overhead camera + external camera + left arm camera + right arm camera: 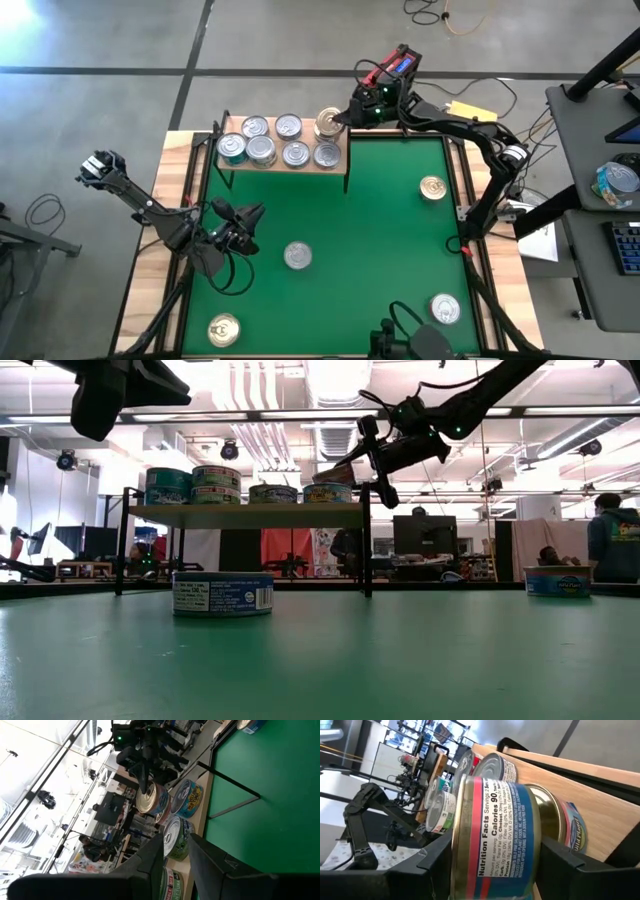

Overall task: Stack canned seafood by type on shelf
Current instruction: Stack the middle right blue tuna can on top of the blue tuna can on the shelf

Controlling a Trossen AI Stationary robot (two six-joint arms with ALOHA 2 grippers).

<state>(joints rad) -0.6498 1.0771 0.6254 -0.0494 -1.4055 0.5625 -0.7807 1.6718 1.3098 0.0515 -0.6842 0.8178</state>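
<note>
Gold-topped round tin (492, 837), pinched between the right gripper's (340, 118) fingers, hangs tilted above another gold-lidded tin (570, 832) at the light-wood shelf's (335, 163) right end. Levelling and centring before release should prevent sliding. Left gripper (245, 222), fingers narrowly parted and empty, waits before the shelf.

The small wooden shelf (338, 152) on thin black legs stands at the far edge of the green mat. Nine round tins (272, 142) sit on it in two rows. One gold-topped tin (328, 123) is lifted over the shelf's right end. Four more tins (297, 256) lie scattered on the mat.
</note>
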